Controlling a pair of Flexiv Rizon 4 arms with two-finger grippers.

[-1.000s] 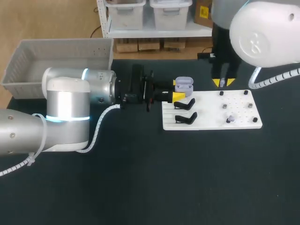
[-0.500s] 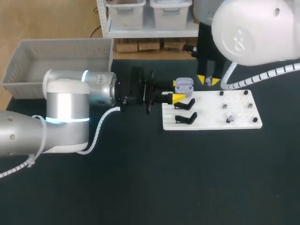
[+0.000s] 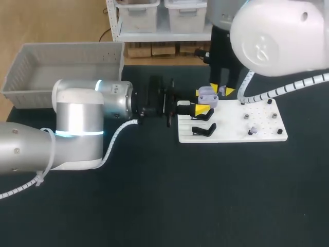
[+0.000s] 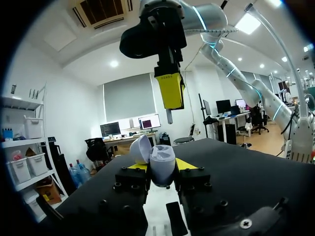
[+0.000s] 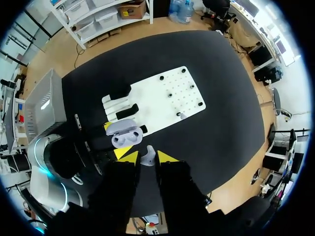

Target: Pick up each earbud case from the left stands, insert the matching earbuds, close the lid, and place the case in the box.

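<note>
- The black table (image 3: 205, 195) carries everything.
- The left arm (image 3: 77, 123) lies low across the table from the left side. The right arm (image 3: 277, 36) comes in from the upper right and points straight down.
- A grey box (image 3: 67, 51) sits at the far left corner of the table, well apart from the other things.
- A white board (image 3: 231, 131) lies flat right of the middle. It has slots on its left part and peg holes on its right part.
- The left pincer (image 3: 204, 101) reaches over the board's far left corner. Its yellow tips pinch the earbud case (image 3: 207, 95) from two sides.
- In the left wrist view, the pale lilac earbud case (image 4: 161, 164) stands upright between the fingers with its lid tipped open.
- The right pincer (image 3: 221, 90) hangs just above and behind the case. In its own view, its fingers (image 5: 125, 153) are pressed onto a small pale earbud (image 5: 146, 156).
- Two black stands (image 3: 204, 129) sit on the board's left part, near the left pincer.
- A small pale piece (image 3: 251, 131) rests among the peg holes; I cannot tell what it is.
</note>
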